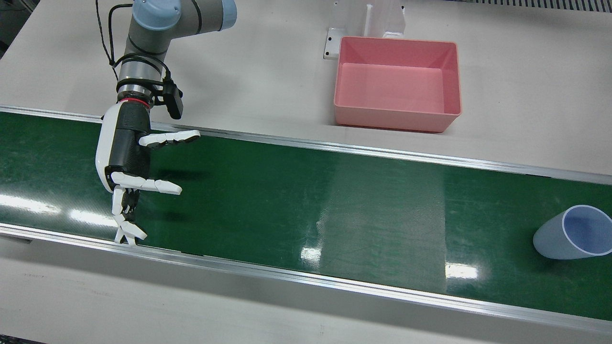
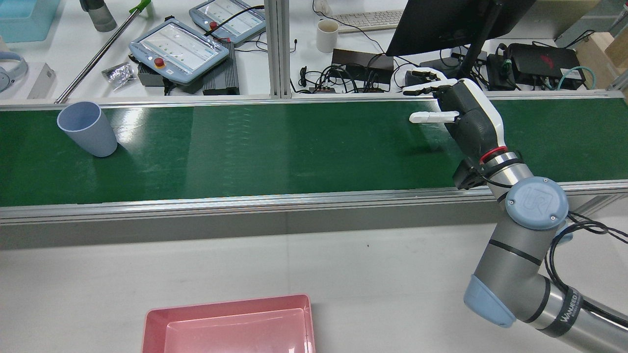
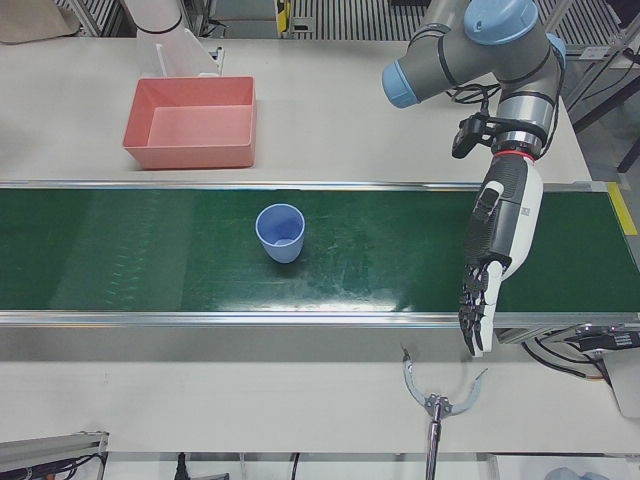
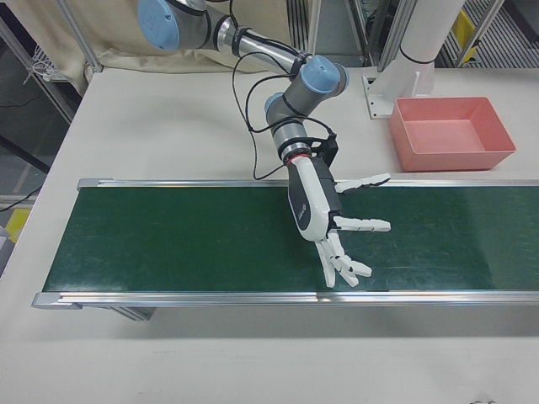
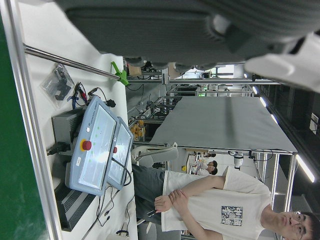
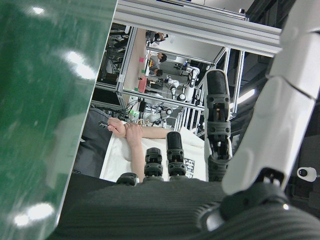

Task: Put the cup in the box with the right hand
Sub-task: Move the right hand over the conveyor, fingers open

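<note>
Reaching for the cup is the main risk: it stands upright, mouth up, at the far end of the green belt, well apart from the right hand. The whole middle of the belt lies between them. Can't tell if the belt is running. If it is, the cup would shift during the approach and the close could land early or late.

The cup looks light and empty. A spread finger hitting its wall before the others wrap around it would likely tip it or roll it off the belt. A pinch near the rim could squeeze it out of the grasp.

The left hand hangs over the belt on the cup's other side, so there's a crowding risk if the right arm overshoots.

The pink box sits on the white table beyond the belt's rail and is empty. A low carry could catch the rail or the box wall, and a high drop could bounce the cup back out.

The right hand hovers above the belt with its fingers splayed wide and its thumb apart from them. It holds nothing, and no contact with the belt shows. The left hand's fingers are straight and point out nearly level, and it holds nothing either.
</note>
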You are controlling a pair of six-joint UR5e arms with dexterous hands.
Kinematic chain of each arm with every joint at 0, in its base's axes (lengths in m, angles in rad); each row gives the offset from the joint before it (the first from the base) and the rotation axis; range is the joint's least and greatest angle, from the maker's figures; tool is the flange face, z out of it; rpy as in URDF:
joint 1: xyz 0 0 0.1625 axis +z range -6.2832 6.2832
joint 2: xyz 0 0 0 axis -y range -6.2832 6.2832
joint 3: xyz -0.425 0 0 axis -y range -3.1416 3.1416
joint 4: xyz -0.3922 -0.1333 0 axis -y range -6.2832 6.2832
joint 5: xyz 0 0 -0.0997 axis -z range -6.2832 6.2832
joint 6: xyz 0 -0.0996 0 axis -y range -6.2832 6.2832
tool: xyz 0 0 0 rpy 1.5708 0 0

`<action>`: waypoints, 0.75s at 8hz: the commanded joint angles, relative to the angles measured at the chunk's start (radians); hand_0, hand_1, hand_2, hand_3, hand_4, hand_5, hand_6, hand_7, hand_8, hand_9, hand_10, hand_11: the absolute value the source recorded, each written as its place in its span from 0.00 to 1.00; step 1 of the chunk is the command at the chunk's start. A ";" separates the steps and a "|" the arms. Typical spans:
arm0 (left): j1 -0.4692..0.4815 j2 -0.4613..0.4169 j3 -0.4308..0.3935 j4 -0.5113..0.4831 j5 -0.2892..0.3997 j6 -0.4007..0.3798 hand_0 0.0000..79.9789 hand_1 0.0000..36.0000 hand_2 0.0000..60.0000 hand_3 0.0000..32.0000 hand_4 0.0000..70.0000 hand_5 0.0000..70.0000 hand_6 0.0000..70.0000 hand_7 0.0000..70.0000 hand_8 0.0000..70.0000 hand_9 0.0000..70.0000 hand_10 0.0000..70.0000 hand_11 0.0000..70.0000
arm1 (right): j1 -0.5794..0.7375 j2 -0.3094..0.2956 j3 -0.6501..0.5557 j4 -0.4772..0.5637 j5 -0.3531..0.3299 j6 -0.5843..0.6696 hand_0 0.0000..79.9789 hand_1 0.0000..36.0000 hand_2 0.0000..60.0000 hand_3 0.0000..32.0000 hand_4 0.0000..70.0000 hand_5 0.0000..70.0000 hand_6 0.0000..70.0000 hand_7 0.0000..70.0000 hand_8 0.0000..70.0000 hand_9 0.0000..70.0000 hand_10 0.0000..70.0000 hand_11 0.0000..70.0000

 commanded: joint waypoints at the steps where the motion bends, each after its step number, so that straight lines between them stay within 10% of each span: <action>1: 0.000 0.000 0.000 0.000 -0.001 0.000 0.00 0.00 0.00 0.00 0.00 0.00 0.00 0.00 0.00 0.00 0.00 0.00 | 0.000 0.049 -0.029 -0.002 0.042 -0.008 0.66 0.30 0.07 0.01 0.81 0.05 0.08 0.48 0.10 0.18 0.00 0.02; 6: 0.000 0.000 0.000 0.000 -0.001 0.000 0.00 0.00 0.00 0.00 0.00 0.00 0.00 0.00 0.00 0.00 0.00 0.00 | 0.065 0.028 -0.027 -0.045 0.016 0.003 0.61 0.16 0.00 0.14 0.82 0.03 0.07 0.48 0.09 0.18 0.00 0.00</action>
